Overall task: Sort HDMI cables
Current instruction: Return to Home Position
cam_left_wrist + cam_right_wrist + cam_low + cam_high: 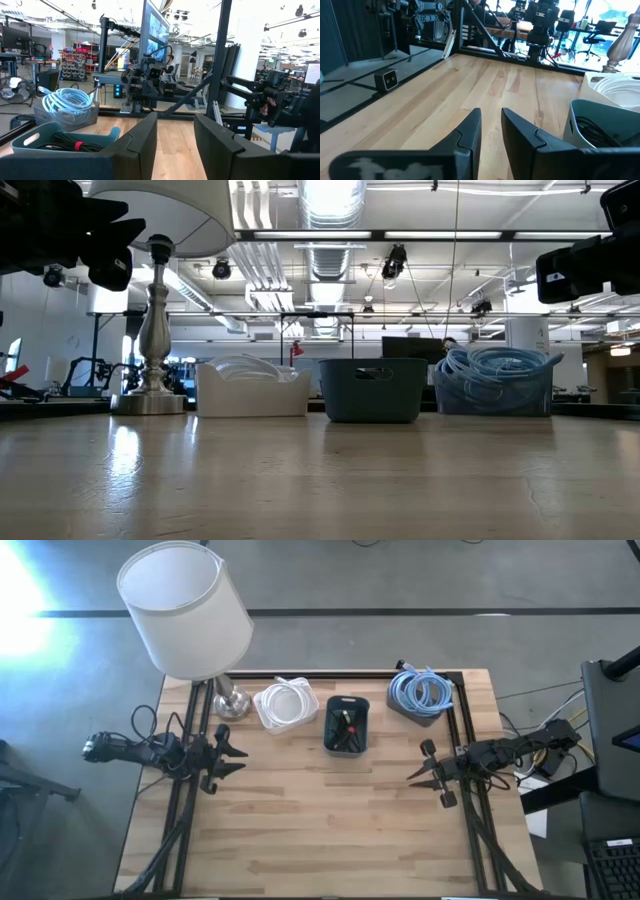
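Three bins stand in a row at the table's far edge. A white bin (285, 706) holds the white coils (620, 85). A dark teal bin (346, 726) holds the black cable bundles (57, 143). A grey-blue bin (420, 695) holds the light-blue coils (67, 100), which pile above its rim (495, 370). My left gripper (232, 753) hovers open over the table's left side, and my right gripper (420, 763) hovers open over its right side. Each points toward the table's middle, and neither has anything between its fingers (175, 120) (491, 114).
A lamp with a white shade (185, 608) and a metal base (230, 702) stands at the far left corner, beside the white bin. Black frame rails (190, 790) (478, 810) run along both sides of the table. Bare wood (330, 820) fills the middle and near part.
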